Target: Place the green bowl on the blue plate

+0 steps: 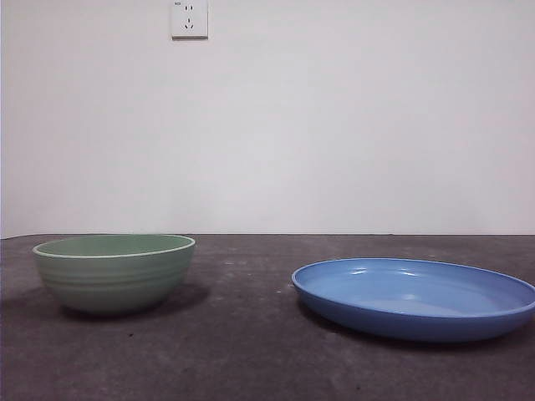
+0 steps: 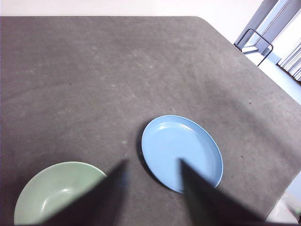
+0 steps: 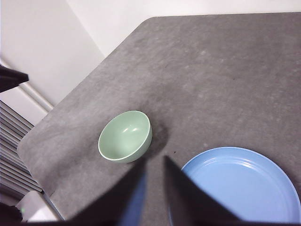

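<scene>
The green bowl [image 1: 114, 271] stands upright on the dark table at the left of the front view. The blue plate [image 1: 414, 296] lies flat to its right, a gap apart from it. No gripper shows in the front view. In the left wrist view my left gripper [image 2: 152, 162] hangs high above the table with its jaws open and empty, over the gap between bowl [image 2: 56, 190] and plate [image 2: 181, 150]. My right gripper [image 3: 154, 160] also hangs high and empty, its jaws nearly together with a thin gap, between bowl [image 3: 125, 136] and plate [image 3: 240, 186].
A white wall with a socket [image 1: 190, 18] stands behind the table. The table's rounded corner and edge [image 3: 70, 101] lie not far past the bowl. A metal frame [image 2: 254, 42] stands off the table beyond the plate's side.
</scene>
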`<state>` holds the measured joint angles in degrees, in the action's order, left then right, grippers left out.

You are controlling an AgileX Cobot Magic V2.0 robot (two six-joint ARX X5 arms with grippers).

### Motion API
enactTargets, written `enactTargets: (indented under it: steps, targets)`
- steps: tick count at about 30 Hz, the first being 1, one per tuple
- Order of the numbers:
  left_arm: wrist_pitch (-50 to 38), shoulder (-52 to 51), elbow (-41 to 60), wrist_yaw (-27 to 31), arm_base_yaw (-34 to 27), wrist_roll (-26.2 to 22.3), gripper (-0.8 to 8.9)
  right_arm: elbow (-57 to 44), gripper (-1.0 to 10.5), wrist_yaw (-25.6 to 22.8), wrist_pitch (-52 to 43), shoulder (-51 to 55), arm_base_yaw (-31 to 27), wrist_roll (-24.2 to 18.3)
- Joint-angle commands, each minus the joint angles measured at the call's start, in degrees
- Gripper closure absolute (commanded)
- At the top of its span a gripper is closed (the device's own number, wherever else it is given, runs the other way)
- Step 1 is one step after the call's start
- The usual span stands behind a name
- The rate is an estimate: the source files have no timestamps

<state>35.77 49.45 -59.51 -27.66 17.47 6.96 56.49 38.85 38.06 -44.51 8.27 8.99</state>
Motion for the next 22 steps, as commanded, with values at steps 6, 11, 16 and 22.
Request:
enactTargets:
  steps: [6,11,16,22]
  targets:
    - [-0.55,0.35,-1.29,-0.44,0.17,-0.55,1.98,1.05,3.7,0.13,-0.26,-0.33,0.22,0.72]
    - [0.09,0.87,-1.29,-0.35,0.15,-0.44,1.96,1.05,3.5,0.17,-0.28,-0.33,0.22,1.09]
    - [5.2,4.24,-1.29,4.94,-0.9,-0.5,1.96,1.05,3.5,0.17,-0.28,-0.33,0.22,1.09]
    - [8.96,11.93,-1.29,6.84,-4.7,-1.01,1.97,1.05,3.5,0.22,-0.26,-0.33,0.22,1.09]
